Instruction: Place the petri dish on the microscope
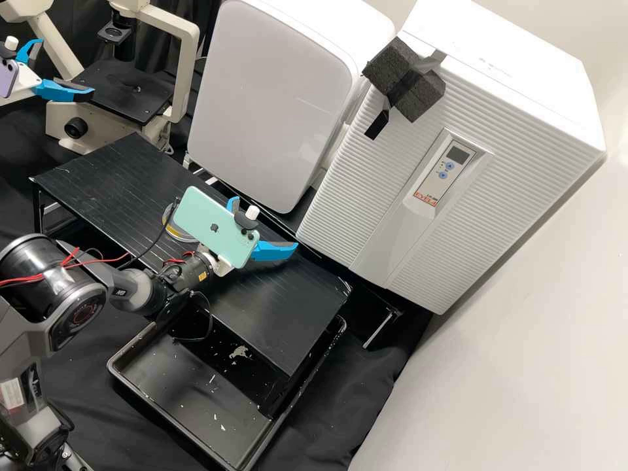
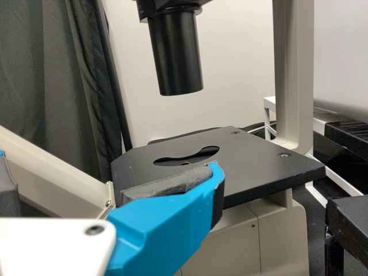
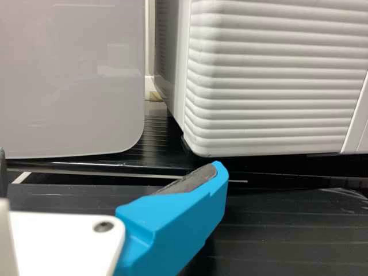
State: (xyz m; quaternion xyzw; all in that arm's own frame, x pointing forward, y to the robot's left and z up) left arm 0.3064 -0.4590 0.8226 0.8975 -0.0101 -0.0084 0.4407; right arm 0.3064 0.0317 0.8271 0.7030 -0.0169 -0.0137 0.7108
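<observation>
At the left in the high view, the left claw point(image 1: 67, 67) is spread, just beside the edge of the black stage point(image 1: 121, 98) of the microscope point(image 1: 59, 118). In left wrist view, there is an open gap between this stage and the black tube point(image 2: 175, 54) above it; the cream pillar point(image 2: 293, 69) stands at one side. Next comes the raised black surface point(image 1: 281, 301), and its near edge lies over the black tray point(image 1: 183, 386). The petri dish point(image 1: 174, 231) is on this surface, partly hidden behind the green phone point(image 1: 209, 226) of the right claw point(image 1: 265, 222). This claw is also spread, above the surface. Behind it, the white panel point(image 1: 268, 98) and the ribbed white box point(image 1: 366, 196) limit the room along the far edge.
</observation>
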